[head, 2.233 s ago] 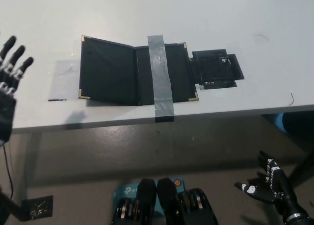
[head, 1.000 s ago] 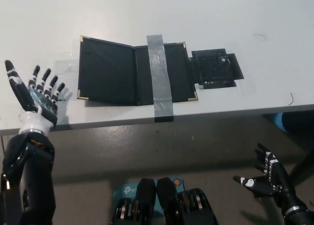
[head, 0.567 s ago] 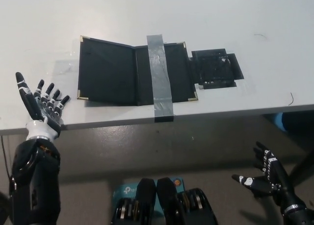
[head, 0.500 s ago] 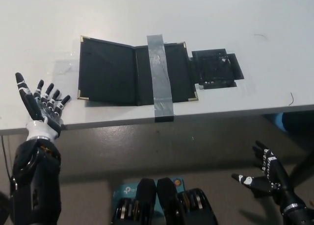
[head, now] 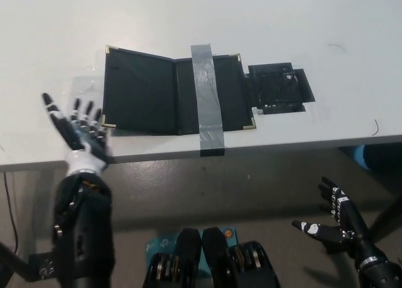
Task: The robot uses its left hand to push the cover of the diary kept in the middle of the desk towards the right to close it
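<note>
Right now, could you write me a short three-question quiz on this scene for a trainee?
1. True or false: the diary lies shut on the desk.
2. What pins the diary down? A) a grey tape strip B) a clamp C) a book
3. Fill in: the left hand is open near the diary's ____ corner, while the right hand rests open below the desk edge.

Key: 1 false; 2 A; 3 near-left.

Single head view, steeply downward over the desk (head: 56,24) edge and floor below.
</note>
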{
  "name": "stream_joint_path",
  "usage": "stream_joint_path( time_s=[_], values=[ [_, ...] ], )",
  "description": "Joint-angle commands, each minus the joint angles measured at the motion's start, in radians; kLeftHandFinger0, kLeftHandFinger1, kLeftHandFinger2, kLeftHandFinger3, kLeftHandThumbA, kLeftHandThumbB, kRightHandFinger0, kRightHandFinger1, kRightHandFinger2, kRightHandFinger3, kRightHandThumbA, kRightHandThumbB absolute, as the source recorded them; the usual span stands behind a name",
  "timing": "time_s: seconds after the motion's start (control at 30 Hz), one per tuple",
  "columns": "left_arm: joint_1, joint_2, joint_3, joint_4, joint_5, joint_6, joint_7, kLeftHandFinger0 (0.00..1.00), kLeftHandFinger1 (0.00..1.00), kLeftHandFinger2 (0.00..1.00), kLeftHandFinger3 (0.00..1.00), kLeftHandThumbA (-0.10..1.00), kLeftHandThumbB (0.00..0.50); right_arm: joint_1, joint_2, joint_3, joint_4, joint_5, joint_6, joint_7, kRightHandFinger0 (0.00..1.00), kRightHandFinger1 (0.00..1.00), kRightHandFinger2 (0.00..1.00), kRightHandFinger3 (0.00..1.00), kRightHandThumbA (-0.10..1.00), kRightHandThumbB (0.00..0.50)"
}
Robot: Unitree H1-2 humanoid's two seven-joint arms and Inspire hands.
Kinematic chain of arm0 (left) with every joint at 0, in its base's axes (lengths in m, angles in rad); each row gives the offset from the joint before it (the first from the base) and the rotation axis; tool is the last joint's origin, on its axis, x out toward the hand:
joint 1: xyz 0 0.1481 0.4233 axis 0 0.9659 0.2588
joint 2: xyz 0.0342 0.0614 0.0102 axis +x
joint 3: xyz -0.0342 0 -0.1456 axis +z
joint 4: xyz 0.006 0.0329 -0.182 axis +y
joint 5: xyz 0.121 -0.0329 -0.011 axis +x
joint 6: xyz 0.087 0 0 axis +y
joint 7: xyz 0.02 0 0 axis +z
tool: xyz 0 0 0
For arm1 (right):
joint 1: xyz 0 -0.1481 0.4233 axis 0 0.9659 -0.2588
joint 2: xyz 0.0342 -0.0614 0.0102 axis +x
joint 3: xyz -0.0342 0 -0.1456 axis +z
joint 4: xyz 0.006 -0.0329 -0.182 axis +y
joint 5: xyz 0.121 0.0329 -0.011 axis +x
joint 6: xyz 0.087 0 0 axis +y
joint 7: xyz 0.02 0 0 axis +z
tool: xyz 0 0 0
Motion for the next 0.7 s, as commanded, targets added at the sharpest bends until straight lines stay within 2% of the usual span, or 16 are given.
stream_joint_path(
  time_s=[0.0,0.27,0.43,0.57,0.67],
  values=[
    [-0.039,-0.037,0.011,0.004,-0.037,-0.009,0.003,1.00,1.00,1.00,1.00,1.00,0.196,-0.035,-0.021,0.001,-0.030,-0.010,-0.001,0.012,0.88,0.97,0.96,1.00,1.00,0.500],
    [-0.042,-0.100,0.026,-0.004,-0.059,0.001,0.020,1.00,1.00,1.00,1.00,1.00,0.195,-0.044,-0.020,0.002,-0.042,0.000,0.016,0.021,0.87,0.95,0.93,1.00,1.00,0.500],
    [-0.044,-0.124,0.038,-0.001,-0.065,-0.004,0.028,1.00,1.00,1.00,1.00,1.00,0.224,-0.047,-0.020,0.002,-0.044,0.002,0.022,0.028,0.89,0.96,0.94,1.00,1.00,0.497],
    [-0.040,-0.126,0.027,-0.005,-0.051,0.001,0.027,1.00,1.00,1.00,1.00,1.00,0.229,-0.050,-0.022,0.004,-0.039,-0.009,0.018,0.025,0.88,0.96,0.94,1.00,1.00,0.500],
    [-0.008,-0.071,-0.112,0.004,0.102,0.009,-0.024,1.00,1.00,1.00,1.00,1.00,0.284,-0.050,-0.025,0.008,-0.044,-0.010,0.020,0.030,0.88,0.96,0.94,1.00,1.00,0.493]
  ],
)
